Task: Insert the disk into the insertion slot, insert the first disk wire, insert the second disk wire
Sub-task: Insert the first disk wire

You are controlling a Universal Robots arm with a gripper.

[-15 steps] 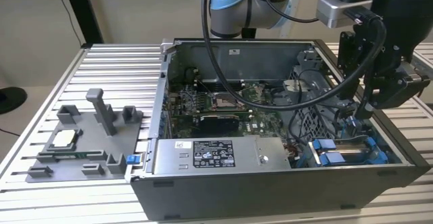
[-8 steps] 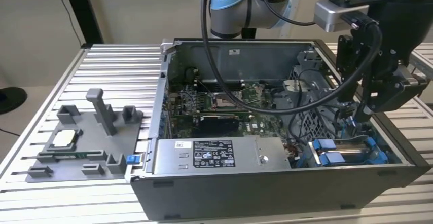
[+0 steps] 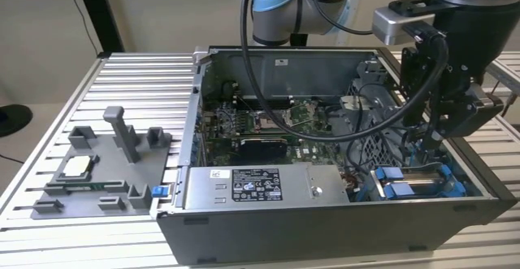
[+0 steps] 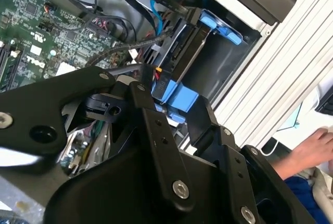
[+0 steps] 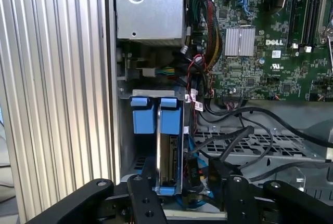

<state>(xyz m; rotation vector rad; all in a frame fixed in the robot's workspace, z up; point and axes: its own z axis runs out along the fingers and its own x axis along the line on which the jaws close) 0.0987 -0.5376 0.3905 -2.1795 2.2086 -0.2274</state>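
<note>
Open case (image 3: 325, 232) on a ribbed tabletop (image 3: 138, 80). The arm reaches down into the case at the exterior view's right.

The tool (image 5: 186, 190) sits low over the drive bay. Its fingers (image 5: 139, 195) are spread, with nothing visibly pinched between them.

The disk (image 5: 170, 154) stands on edge inside the slot (image 5: 124, 141) in its blue frame. Its near end lies between the spread fingers, closer to one than the other. It looks seated, though depth is hard to judge. A second blue tab (image 5: 143, 116) sits just beside its own.

Black cables (image 5: 244, 138) loop just beside the slot over a perforated plate, and one runs toward the disk's near end. Cannot tell whether any is plugged into the disk.

Judgement: the disk step looks done or nearly so, and the work is now at the disk's connector end. To do it well:
- Keep the tool square to the disk's edge.
- Travel straight along the slot's length, with no sideways load on the thin frame.
- Keep the fingers out of the cable loops so none drags or gets trapped against the slot wall.
- Line up any plug with its socket first, then press it straight and lightly.

A hand (image 4: 312, 148) rests beyond the tabletop's edge, well apart from the case.
</note>
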